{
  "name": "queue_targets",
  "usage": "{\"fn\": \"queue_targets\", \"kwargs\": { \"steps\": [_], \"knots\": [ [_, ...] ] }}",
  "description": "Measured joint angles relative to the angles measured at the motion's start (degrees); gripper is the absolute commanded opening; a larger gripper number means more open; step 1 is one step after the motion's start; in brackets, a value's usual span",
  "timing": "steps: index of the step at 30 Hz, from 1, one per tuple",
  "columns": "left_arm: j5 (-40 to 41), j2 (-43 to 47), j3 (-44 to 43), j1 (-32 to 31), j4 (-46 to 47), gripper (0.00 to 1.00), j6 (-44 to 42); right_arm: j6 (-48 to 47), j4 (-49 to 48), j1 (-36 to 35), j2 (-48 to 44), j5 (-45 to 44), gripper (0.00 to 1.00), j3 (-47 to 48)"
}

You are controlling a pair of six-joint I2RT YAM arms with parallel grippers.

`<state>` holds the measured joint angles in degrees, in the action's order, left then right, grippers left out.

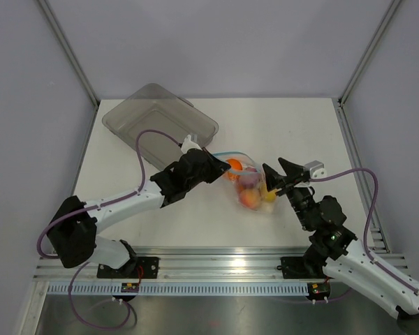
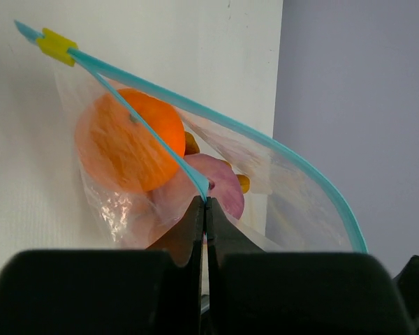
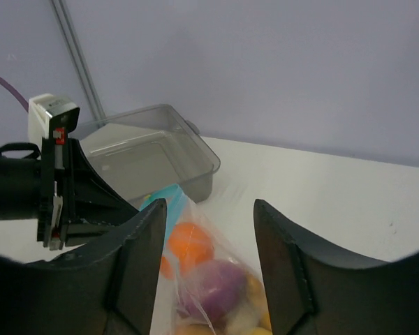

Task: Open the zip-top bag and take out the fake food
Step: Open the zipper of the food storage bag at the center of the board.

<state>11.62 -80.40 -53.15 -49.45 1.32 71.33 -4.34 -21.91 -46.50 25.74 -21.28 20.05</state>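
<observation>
The clear zip-top bag (image 1: 250, 183) lies mid-table, its teal zip strip (image 2: 265, 143) parted into two edges with a yellow slider (image 2: 56, 45) at the far end. Fake food shows through the plastic: an orange ball (image 2: 129, 139), a purple piece (image 2: 222, 183), and a peach (image 1: 250, 199). My left gripper (image 2: 206, 201) is shut on the nearer zip edge at the bag's mouth. At the bag's right side my right gripper (image 3: 209, 206) is open and not pinching it.
A grey translucent tray (image 1: 159, 120) stands at the back left, just behind the left gripper (image 1: 222, 166); it is also in the right wrist view (image 3: 150, 150). Metal frame posts rise at the back corners. White tabletop surrounds the bag.
</observation>
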Motion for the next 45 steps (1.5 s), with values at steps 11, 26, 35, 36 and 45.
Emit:
{"fn": "queue_targets", "kwargs": {
  "steps": [11, 26, 35, 36, 45],
  "knots": [
    [0.85, 2.54, 2.93, 0.00, 0.28, 0.00, -2.19, 8.00, 17.99, 0.00, 17.94, 1.20, 0.72, 25.49],
    [1.31, 3.06, 3.04, 0.00, 0.48, 0.00, -3.17, 8.31, 44.59, 0.00, 35.41, 9.68, 0.59, 42.64],
    [1.25, 3.08, 3.08, 0.00, 1.01, 0.00, -3.72, 8.13, 44.89, 0.00, 37.68, 11.43, 0.53, 41.31],
    [1.22, 3.08, 3.08, 0.00, 1.03, 0.00, -3.80, 8.02, 44.85, 0.00, 38.45, 11.45, 0.53, 41.31],
    [0.90, 3.48, 3.08, 0.00, 0.46, 0.00, -4.04, 7.54, 44.98, 0.00, 43.63, 8.41, 0.39, 41.33]
  ]
}}
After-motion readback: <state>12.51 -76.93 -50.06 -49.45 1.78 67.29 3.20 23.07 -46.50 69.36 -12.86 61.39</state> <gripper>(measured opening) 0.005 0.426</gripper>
